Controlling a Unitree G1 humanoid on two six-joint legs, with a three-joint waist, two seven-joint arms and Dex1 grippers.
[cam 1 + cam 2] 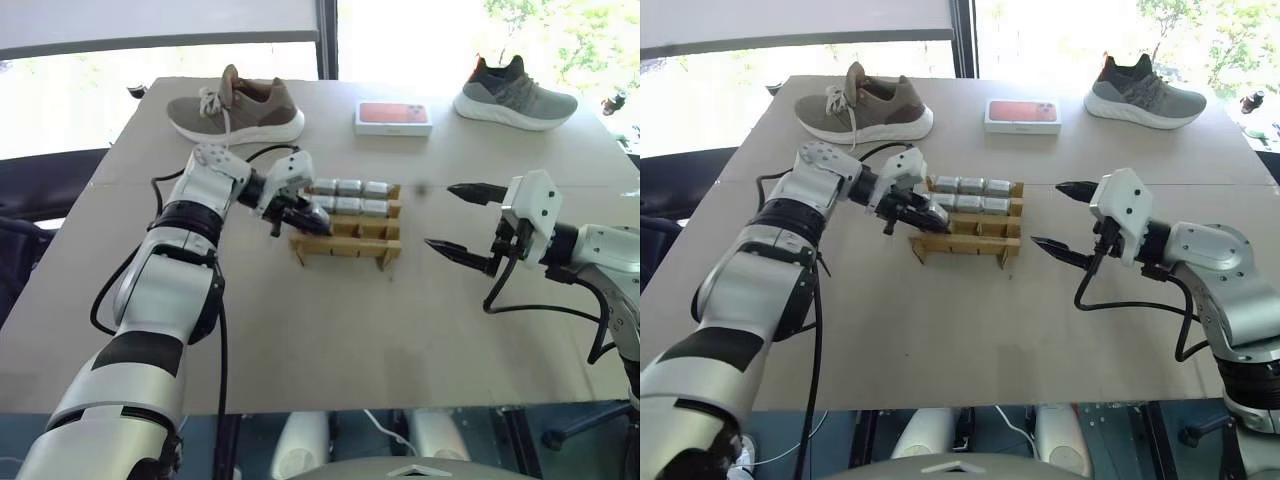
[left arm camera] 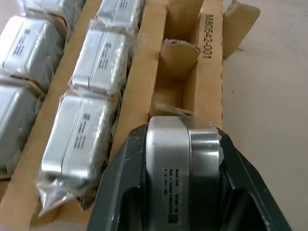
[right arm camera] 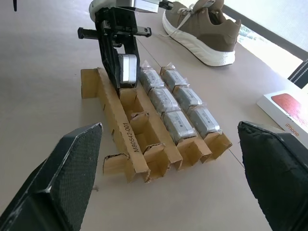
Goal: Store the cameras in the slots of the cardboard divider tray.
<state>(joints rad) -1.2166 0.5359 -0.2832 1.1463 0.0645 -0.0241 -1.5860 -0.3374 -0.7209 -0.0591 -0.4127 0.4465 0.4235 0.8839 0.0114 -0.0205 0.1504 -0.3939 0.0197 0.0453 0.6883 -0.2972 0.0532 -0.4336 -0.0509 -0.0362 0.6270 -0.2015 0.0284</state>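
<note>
The cardboard divider tray (image 1: pixel 345 248) lies mid-table with three rows of slots. Its two far rows hold several silver-grey wrapped cameras (image 1: pixel 350 206); the near row's slots (image 3: pixel 140 124) are bare. My left gripper (image 1: pixel 303 215) is shut on one more camera (image 2: pixel 168 159), upright between its black fingers, just above the left end of the near row. My right gripper (image 1: pixel 440 215) hangs open to the right of the tray, apart from it, with nothing between its fingers (image 3: pixel 72 168).
A brown shoe (image 1: pixel 235 108) sits at the back left, a grey shoe (image 1: pixel 515 95) at the back right, and a flat orange-topped white box (image 1: pixel 393 117) between them. The brown table top (image 1: pixel 330 330) stretches bare in front of the tray.
</note>
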